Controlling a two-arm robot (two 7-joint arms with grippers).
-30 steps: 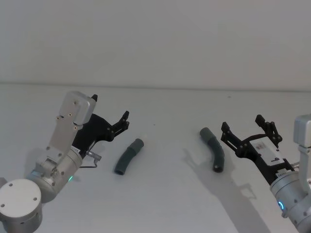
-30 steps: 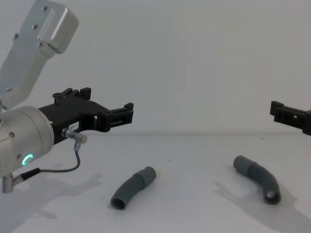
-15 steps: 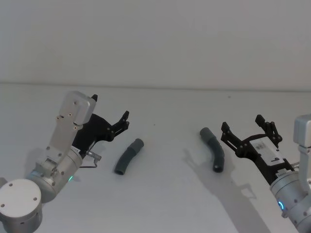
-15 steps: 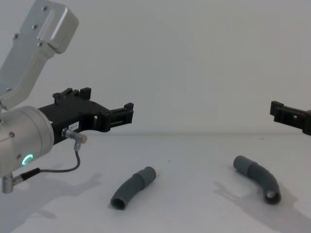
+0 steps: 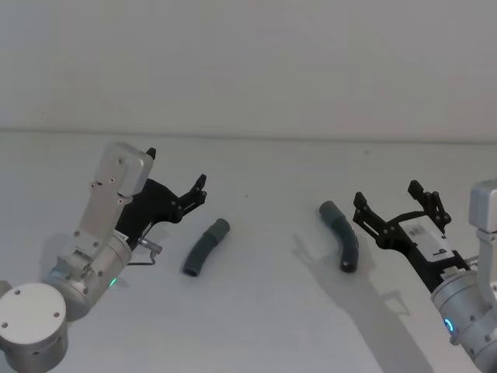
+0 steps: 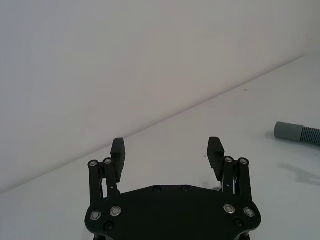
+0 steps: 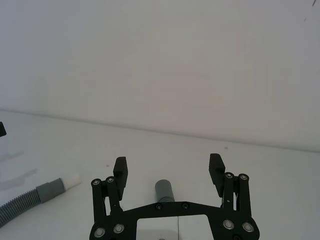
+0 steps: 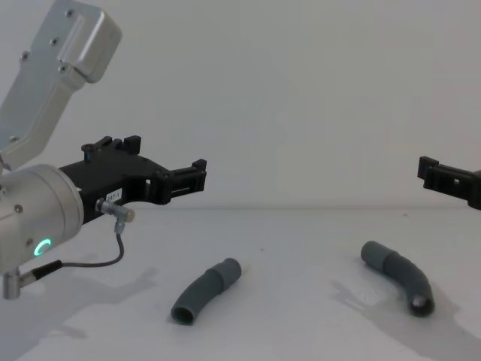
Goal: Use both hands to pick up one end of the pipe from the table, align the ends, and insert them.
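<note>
Two curved dark grey pieces of the pipe lie apart on the white table (image 5: pixel 264 311). The left piece (image 5: pixel 203 247) (image 8: pixel 203 292) has its collar end (image 5: pixel 220 228) pointing away from me. The right piece (image 5: pixel 342 238) (image 8: pixel 398 275) has its collar end (image 5: pixel 328 210) at the far side too. My left gripper (image 5: pixel 200 190) (image 8: pixel 197 174) (image 6: pixel 167 148) hovers open just left of the left piece, holding nothing. My right gripper (image 5: pixel 387 199) (image 7: pixel 167 167) hovers open just right of the right piece, whose collar (image 7: pixel 162 189) shows beyond its fingers.
A plain pale wall (image 5: pixel 248 62) stands behind the table. A thin grey cable (image 8: pixel 113 252) loops under my left wrist. One collared pipe end (image 6: pixel 289 131) lies to the side of my left gripper in the left wrist view.
</note>
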